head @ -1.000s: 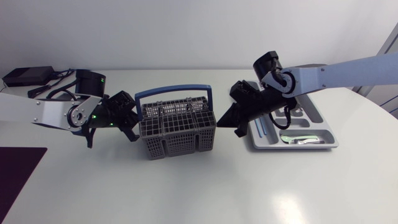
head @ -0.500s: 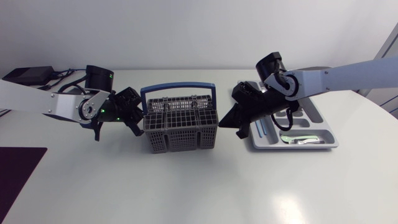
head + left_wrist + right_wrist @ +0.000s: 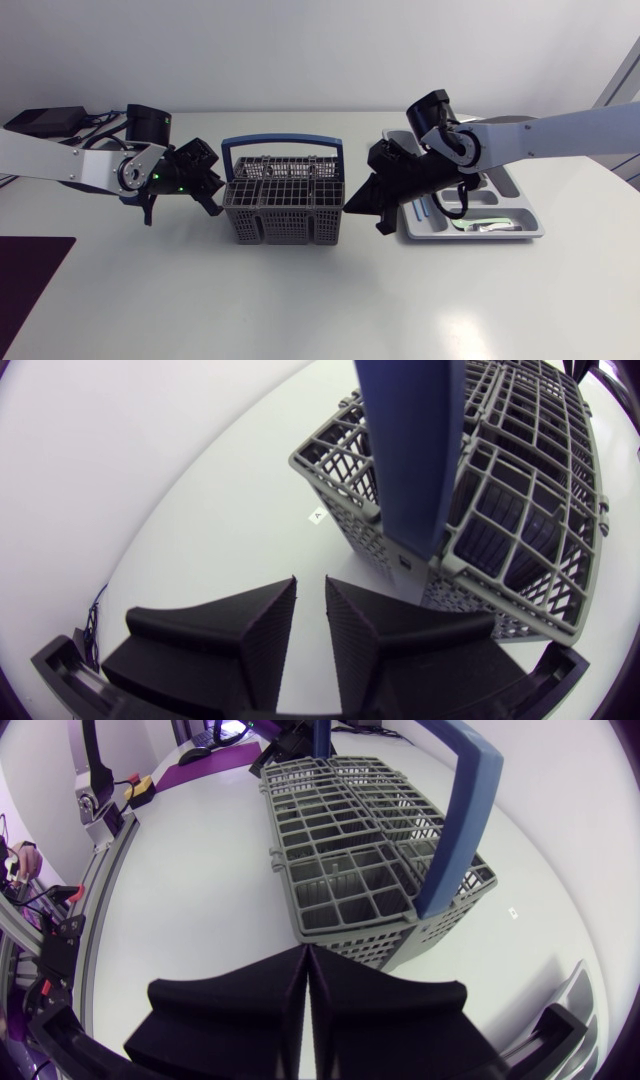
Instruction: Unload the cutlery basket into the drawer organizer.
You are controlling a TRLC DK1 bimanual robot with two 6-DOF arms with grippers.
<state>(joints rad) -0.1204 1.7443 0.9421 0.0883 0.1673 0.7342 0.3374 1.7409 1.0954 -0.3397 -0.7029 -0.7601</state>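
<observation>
The cutlery basket (image 3: 284, 200), a grey lattice box, stood upright on the white table (image 3: 300, 300) with its blue handle (image 3: 282, 148) arched over its top. The left gripper (image 3: 214, 200) hung just beside the basket's left end, its tips close to the wall under the handle's foot. In the left wrist view the left gripper (image 3: 311, 582) showed only a narrow slit between its fingers, with nothing in it, and the handle's post rose just ahead. The right gripper (image 3: 352, 206) sat at the basket's opposite end. Its fingers (image 3: 270, 1010) were pressed flat together, empty, pointing at the end wall, though contact with the basket could not be told. The drawer organizer (image 3: 523, 195) lay beyond the right gripper, well apart from the basket, with a silvery piece (image 3: 482, 224) in the compartment nearest the table's front.
</observation>
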